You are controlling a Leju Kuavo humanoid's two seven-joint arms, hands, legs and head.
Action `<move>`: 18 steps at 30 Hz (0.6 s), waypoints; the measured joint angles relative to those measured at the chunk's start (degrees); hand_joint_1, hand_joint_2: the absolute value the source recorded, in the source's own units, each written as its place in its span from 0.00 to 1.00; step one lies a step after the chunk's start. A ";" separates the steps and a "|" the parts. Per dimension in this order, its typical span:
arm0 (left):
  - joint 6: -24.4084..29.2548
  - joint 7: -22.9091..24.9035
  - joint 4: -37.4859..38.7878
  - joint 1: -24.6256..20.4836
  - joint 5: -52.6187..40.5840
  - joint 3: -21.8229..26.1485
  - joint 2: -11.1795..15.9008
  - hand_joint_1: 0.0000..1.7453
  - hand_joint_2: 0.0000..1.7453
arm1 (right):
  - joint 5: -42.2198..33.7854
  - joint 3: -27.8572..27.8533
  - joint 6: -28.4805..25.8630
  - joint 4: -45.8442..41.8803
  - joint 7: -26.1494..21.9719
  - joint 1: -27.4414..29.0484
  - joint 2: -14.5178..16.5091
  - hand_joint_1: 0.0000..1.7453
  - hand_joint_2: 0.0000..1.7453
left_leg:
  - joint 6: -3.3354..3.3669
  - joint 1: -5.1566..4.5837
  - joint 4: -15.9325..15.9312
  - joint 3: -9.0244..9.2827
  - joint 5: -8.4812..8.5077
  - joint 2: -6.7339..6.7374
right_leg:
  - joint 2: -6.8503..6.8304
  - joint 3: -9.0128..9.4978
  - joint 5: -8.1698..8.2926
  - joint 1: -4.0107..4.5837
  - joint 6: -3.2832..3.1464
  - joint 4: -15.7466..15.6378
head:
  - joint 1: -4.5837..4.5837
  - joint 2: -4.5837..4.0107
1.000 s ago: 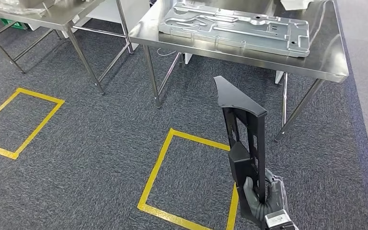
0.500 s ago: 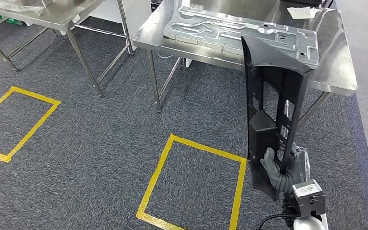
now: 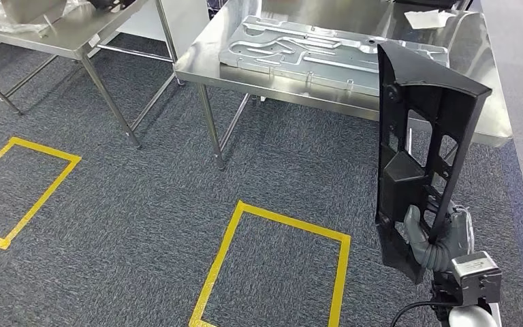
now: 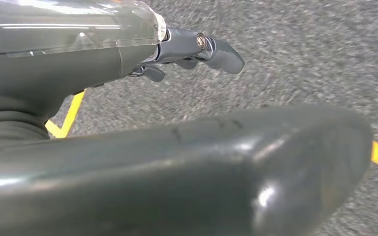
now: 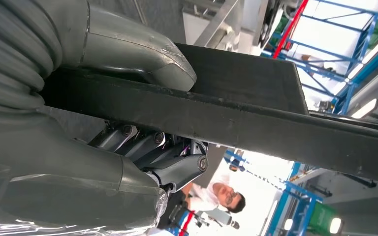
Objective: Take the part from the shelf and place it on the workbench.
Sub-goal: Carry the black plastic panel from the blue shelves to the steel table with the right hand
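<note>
Right hand point(image 3: 438, 240) is gripping the black part point(image 3: 419, 146) near its lower end, holding it upright in front of the steel table point(image 3: 354, 102). Left hand point(image 4: 197, 46) hangs over carpet, fingers loosely apart, holding nothing.

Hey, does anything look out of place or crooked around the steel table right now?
Nothing stands out. The long black plastic part stands roughly upright, held at its lower end by the right hand, and the stamped grey metal panel lies flat on the stainless steel workbench.

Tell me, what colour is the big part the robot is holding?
Black. The part in the right hand shows best in the head view.
</note>
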 joint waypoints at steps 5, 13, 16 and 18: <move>-0.25 0.00 0.00 0.13 -0.18 -0.22 0.32 0.00 0.00 | -0.19 -0.99 0.05 -0.86 -0.18 0.87 -0.36 1.00 1.00 | 1.40 -0.72 -10.20 2.48 7.30 -0.01 | 0.35 2.47 -2.10 0.12 1.65 -0.03 | 0.01 0.00; -0.97 -0.04 0.00 0.02 -0.46 -0.84 0.34 0.00 0.00 | 0.67 -2.52 -0.01 -2.79 -0.09 2.46 -0.65 1.00 1.00 | 3.23 -0.56 -12.06 7.27 5.05 -0.25 | 0.04 -7.40 -7.62 -0.13 3.05 15.13 | 0.03 0.00; -1.33 -0.01 0.00 0.25 -0.75 -1.04 0.34 0.00 0.00 | 0.73 -3.14 -0.01 -3.29 -0.04 3.51 -0.66 1.00 1.00 | 2.96 -0.60 -12.12 9.80 3.04 -0.37 | -0.03 -7.95 -1.90 -0.04 2.60 9.01 | 0.03 0.00; -1.50 0.00 0.00 0.18 -0.93 -1.15 0.34 0.00 0.00 | 0.73 -3.63 -0.02 -3.64 -0.08 4.06 -0.68 1.00 1.00 | 2.49 -0.69 -12.08 11.26 1.70 -0.42 | -0.17 -7.11 2.56 0.38 2.04 3.35 | 0.04 0.00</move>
